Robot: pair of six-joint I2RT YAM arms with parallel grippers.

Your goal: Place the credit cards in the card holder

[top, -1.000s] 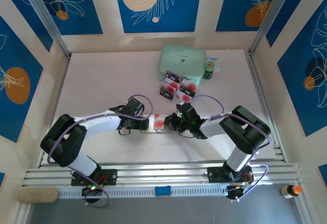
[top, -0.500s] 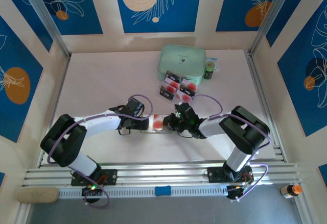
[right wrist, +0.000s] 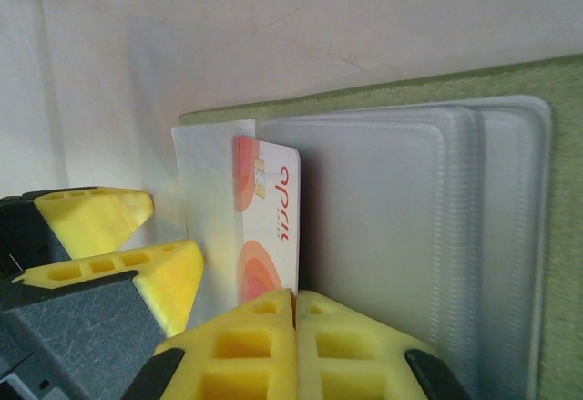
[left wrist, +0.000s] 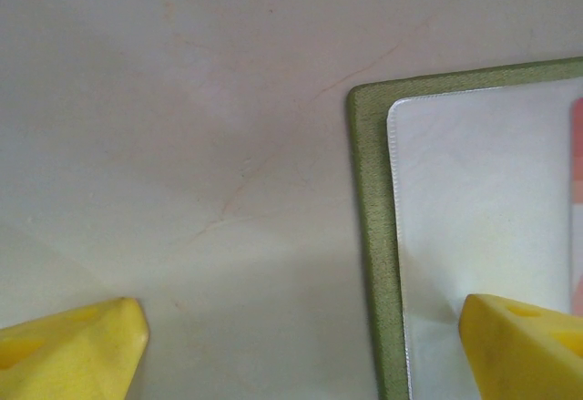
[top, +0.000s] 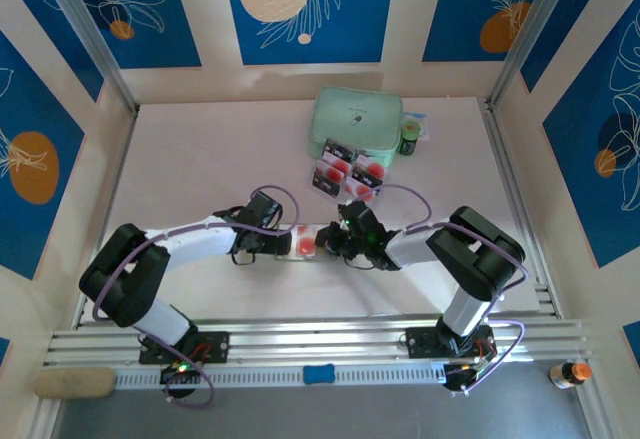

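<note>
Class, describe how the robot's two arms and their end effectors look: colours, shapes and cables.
The left arm and right arm have black joints, white links, looping purple cables. Left end effector and right end effector: blocky yellow fingers with moulded recesses.

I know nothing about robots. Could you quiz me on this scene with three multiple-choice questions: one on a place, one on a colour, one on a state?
1. Where is the mint-green case?
A) between the arms' bases
B) at the back, beyond the loose cards
C) against the left wall

2. What colour is the card holder border?
A) red
B) black
C) olive green

3. How does the right gripper stand?
A) shut
B) wide open
C) clamped around the case

Answers: B, the top view shows it farthest from the arms; C, its edging is green in both wrist views; A, its yellow tips meet with no gap.
</note>
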